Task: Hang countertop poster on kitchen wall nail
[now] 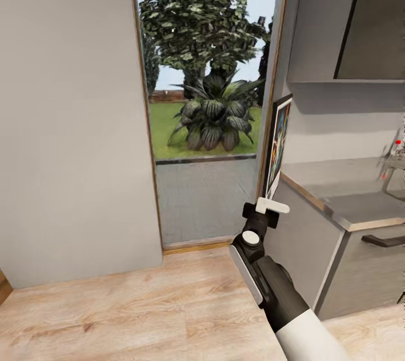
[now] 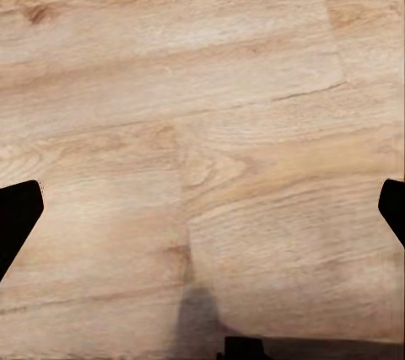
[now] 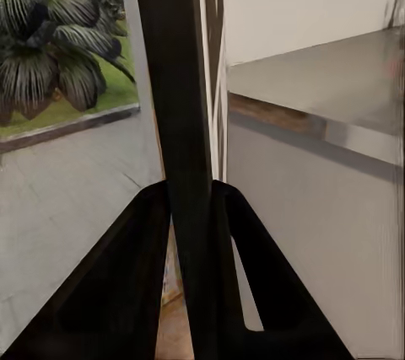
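Observation:
The poster (image 1: 278, 147) stands upright and nearly edge-on in the head view, with its black frame and coloured artwork showing, just left of the grey kitchen countertop (image 1: 343, 195). My right gripper (image 1: 272, 205) is shut on the poster's lower edge. In the right wrist view the dark frame edge of the poster (image 3: 179, 107) runs up between my two black fingers (image 3: 126, 284), which press on it from both sides. My left gripper (image 2: 202, 208) hangs open over the wooden floor (image 2: 202, 124), its dark fingertips at the picture's sides. No wall nail is visible.
An open doorway (image 1: 205, 124) ahead leads out to paving, grass and a large plant (image 1: 216, 116). A plain grey wall (image 1: 67, 124) stands at the left. Upper cabinets (image 1: 349, 17) hang over the countertop, and a small object with red parts (image 1: 396, 150) stands at its far right.

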You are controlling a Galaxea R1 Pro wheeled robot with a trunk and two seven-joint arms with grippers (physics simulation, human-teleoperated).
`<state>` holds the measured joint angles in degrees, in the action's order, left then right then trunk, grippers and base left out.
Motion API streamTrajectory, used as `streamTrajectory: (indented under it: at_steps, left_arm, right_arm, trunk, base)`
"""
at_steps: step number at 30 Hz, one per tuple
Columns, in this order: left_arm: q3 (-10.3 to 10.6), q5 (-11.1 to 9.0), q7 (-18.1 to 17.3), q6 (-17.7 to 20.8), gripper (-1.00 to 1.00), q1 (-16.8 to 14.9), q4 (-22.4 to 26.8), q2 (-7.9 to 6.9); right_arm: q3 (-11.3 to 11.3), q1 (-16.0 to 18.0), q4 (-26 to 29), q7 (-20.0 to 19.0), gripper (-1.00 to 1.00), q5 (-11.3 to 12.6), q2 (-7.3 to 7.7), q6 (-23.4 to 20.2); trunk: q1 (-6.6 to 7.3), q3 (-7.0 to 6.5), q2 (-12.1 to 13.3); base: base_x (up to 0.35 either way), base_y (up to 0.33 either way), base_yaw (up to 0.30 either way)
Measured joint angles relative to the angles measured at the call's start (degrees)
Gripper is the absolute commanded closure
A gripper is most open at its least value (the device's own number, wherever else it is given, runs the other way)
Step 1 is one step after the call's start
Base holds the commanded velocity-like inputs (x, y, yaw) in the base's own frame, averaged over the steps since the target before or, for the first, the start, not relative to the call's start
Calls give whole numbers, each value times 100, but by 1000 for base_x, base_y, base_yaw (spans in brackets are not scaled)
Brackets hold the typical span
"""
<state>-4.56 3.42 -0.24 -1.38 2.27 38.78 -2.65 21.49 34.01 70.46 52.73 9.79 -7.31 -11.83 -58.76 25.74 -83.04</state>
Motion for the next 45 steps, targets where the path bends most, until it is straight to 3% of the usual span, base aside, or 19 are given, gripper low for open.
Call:
streamTrajectory:
  at_steps: [5,12,16,23,25,33,34,35,36,39,41,43,45]
  left_arm:
    - [-1,0,0,0,-100,0,0,0]
    - [1,0,0,0,-100,0,0,-1]
    - [1,0,-1,0,-100,0,0,-2]
    - [0,0,-2,0,-100,0,0,-6]
    - [1,0,-5,0,-100,0,0,-6]
    - [-2,0,-8,1,-100,1,1,-8]
    - [1,0,-8,0,-100,1,1,-9]
    - [1,0,-9,-1,-100,0,1,-19]
    - [1,-2,-11,-1,-100,0,2,-33]
    - [2,-11,-46,-19,-100,1,12,-116]
    - [14,-15,-235,-141,-100,1,16,-165]
    - [20,-15,-263,-161,-100,1,17,-170]
    - [39,-16,-291,-181,-100,1,19,-171]
  right_arm:
    - [11,-6,118,-134,100,3,19,-7]
    - [5,-187,156,-1475,100,-13,62,1]
    - [1,-306,157,-2267,100,-27,228,20]
    - [1,-370,159,-2643,100,-30,315,24]
    - [-14,-442,152,-3328,100,-45,458,23]
    - [-45,-511,111,-4922,100,-63,1020,28]
    - [-38,-555,99,-5246,100,-60,1105,31]
    - [-53,-671,81,-5919,100,-65,1229,41]
    - [-75,-709,79,-6090,100,-74,1265,44]
    - [-229,-876,62,-6792,100,-80,1461,54]
    - [-547,-979,53,-7810,100,-80,1601,46]
    - [-690,-1010,52,-8110,100,-84,1622,40]
    - [-974,-1081,57,-8630,100,-87,1644,32]
  trunk:
    - [1,0,0]
    - [3,0,0]
    - [3,0,0]
    - [1,0,0]
    - [0,0,0]
    - [3,0,0]
    - [3,0,0]
    - [3,1,0]
    - [3,0,-1]
    - [3,0,0]
    - [3,0,-1]
    - [3,0,-1]
    - [3,0,-1]
  base:
    - [-290,0,6]
    - [-64,0,1]
    - [-10,0,0]
    - [-188,0,0]
    - [-302,0,0]
    - [-181,0,0]
    - [-22,0,0]
    - [-17,0,0]
    - [-11,0,0]
    - [-6,0,0]
    - [-1,0,0]
    - [0,0,0]
    - [0,0,0]
